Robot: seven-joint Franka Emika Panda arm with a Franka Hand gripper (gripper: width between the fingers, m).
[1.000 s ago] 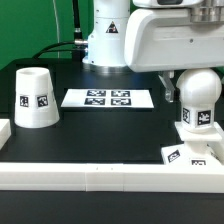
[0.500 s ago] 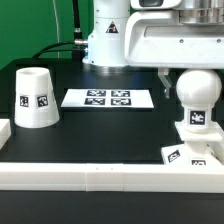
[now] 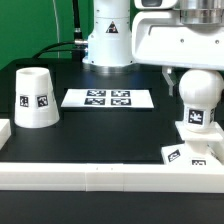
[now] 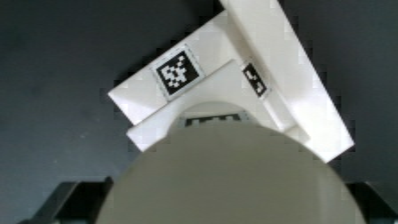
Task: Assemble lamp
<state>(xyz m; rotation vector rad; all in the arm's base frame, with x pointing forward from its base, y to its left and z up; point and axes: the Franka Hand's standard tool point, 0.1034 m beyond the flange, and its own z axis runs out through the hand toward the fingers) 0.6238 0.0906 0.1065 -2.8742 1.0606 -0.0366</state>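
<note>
The bulb (image 3: 202,103) stands upright on the square base (image 3: 200,146), at 4 o'clock on the table (image 3: 110,135). The pincer (image 3: 197,82) straddles the bulb's top; it clamps it. The shade (image 3: 35,97), at 9 o'clock, is probably the remaining step.

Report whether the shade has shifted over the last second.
No. The shade stands where it stood, on the exterior view's left, with the same gap to the marker board.
</note>
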